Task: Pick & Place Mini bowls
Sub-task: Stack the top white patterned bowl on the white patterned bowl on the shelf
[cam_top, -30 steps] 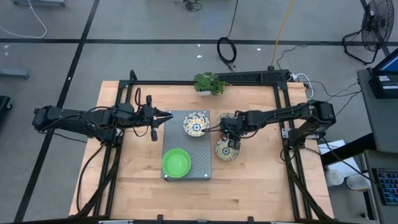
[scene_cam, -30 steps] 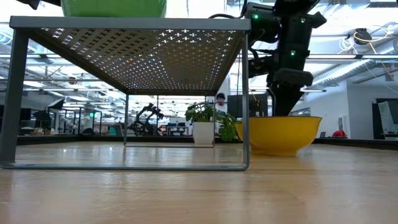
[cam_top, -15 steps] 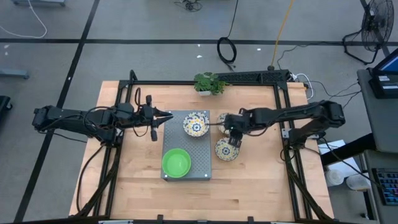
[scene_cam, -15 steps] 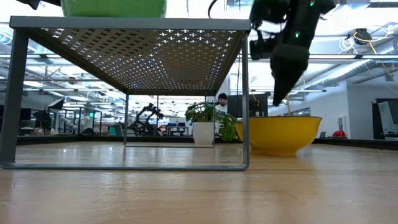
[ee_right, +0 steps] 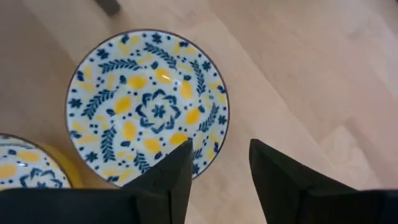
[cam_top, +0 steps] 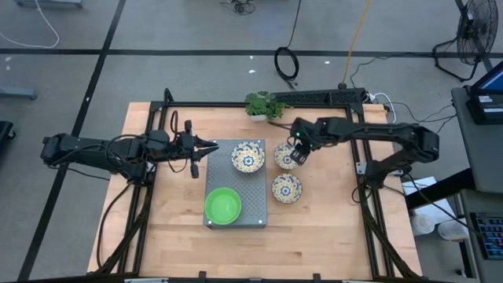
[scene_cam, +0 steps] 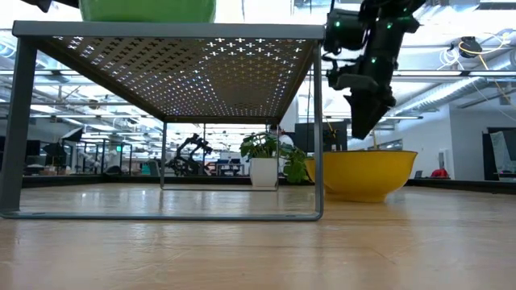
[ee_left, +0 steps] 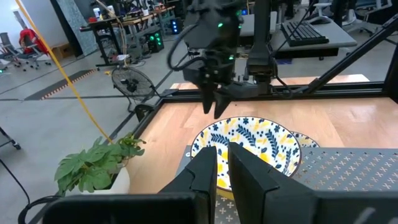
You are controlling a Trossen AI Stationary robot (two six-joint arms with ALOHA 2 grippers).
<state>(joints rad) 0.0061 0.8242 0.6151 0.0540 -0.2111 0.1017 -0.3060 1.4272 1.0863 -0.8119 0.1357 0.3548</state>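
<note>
Three cream floral bowls show in the high view. One [cam_top: 248, 156] sits on the grey tray [cam_top: 236, 182], and two rest on the table to its right, a far one [cam_top: 284, 156] and a near one [cam_top: 286, 189]. A green bowl [cam_top: 222, 206] sits on the tray's near part. My right gripper [cam_top: 298, 152] hangs open over the far table bowl, above its rim, touching nothing [scene_cam: 360, 130]. Its wrist view shows a floral bowl [ee_right: 148, 106] beyond the open fingers [ee_right: 221, 163]. My left gripper [cam_top: 213, 145] waits slightly open at the tray's far left corner [ee_left: 222, 163].
A small potted plant [cam_top: 263, 104] stands at the table's far edge, behind the bowls. The tray stands on thin legs [scene_cam: 318, 129], with room beneath it. Bare wood lies near and to the right of the table bowls. Black frame rails [cam_top: 357, 149] border the table.
My right gripper has risen out of the near table bowl and moved toward the table's far edge. It now hangs over the far table bowl. The near bowl has stayed on the table where it was.
</note>
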